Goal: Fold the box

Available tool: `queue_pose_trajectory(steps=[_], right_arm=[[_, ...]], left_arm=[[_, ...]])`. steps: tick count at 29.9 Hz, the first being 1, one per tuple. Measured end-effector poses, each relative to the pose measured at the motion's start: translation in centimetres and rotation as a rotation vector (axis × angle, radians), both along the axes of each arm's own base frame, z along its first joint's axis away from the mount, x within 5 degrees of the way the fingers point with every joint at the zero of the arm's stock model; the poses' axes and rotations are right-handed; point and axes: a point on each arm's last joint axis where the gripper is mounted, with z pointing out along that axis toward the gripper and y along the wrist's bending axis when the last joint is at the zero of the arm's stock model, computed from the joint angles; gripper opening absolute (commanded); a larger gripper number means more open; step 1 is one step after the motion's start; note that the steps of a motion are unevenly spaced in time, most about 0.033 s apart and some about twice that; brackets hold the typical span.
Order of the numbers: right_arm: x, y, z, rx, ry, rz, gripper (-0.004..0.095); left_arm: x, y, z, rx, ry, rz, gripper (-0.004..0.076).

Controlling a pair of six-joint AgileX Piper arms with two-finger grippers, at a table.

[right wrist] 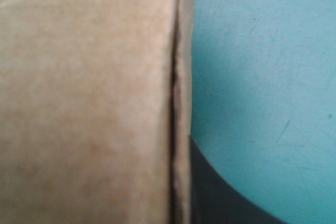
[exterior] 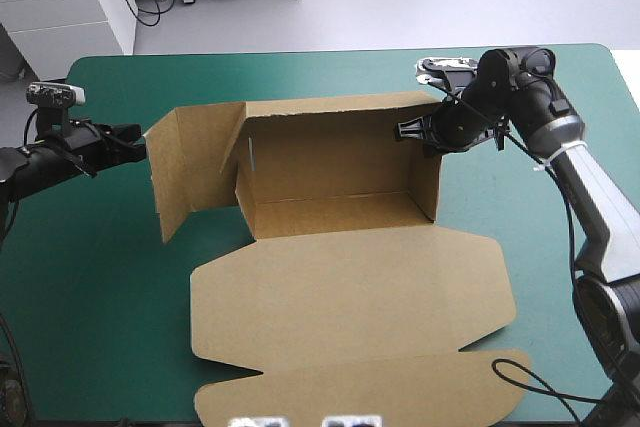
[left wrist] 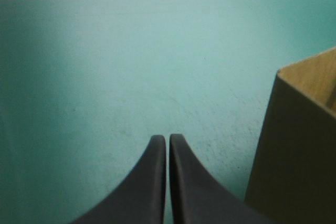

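Teal-green tabletop (exterior: 90, 277) carries the brown box (exterior: 330, 187) at its middle, walls partly up (lid (exterior: 350, 287) flat). Right fingers (right wrist: 220, 198) pinch the right wall (exterior: 424, 182); left fingers (left wrist: 149, 182), closed and empty, sit beside the splayed left flap (exterior: 185, 172), which likely needs raising next.

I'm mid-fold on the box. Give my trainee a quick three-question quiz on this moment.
1. True or false: the left gripper is shut on the box.
2. Which gripper clamps the box's right wall? A) the left gripper B) the right gripper C) neither
3. Fill in: the lid lies ____ on the teal-green cover.
Key: 1 false, it is shut on nothing and sits beside the box; 2 B; 3 flat.
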Motion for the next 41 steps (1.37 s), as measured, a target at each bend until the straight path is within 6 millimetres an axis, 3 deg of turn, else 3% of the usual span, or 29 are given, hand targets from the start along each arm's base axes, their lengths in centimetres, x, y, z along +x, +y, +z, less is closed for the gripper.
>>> queue_pose_trajectory(steps=[5,10,16,24,29,34,41], right_arm=[[0.4,-0.3,-0.5,-0.047,0.000,-0.009,-0.0003],[1.7,-0.1,-2.8,-0.077,0.051,-0.007,-0.0004],[2.9,0.1,-3.8,-0.095,0.048,-0.009,-0.0004],[6.1,0.8,-6.0,-0.070,-0.109,-0.035,-0.0004],[7.0,0.8,-7.1,-0.083,-0.134,-0.039,0.0012],[7.7,0.9,-7.6,-0.102,-0.144,-0.037,0.0184],[8.1,1.0,-8.0,-0.132,-0.101,-0.009,0.0602]], left_arm=[[0.2,0.4,0.1,0.016,-0.022,0.044,0.0001],[0.4,0.6,0.2,0.025,-0.036,0.071,-0.0001],[0.4,0.7,0.2,0.026,-0.040,0.079,-0.0002],[0.4,0.8,0.3,0.030,-0.045,0.088,-0.0003],[0.5,0.9,0.3,0.035,-0.052,0.102,-0.0002],[0.5,1.0,0.3,0.037,-0.056,0.112,-0.0002],[0.5,1.0,0.3,0.037,-0.057,0.117,-0.0003]])
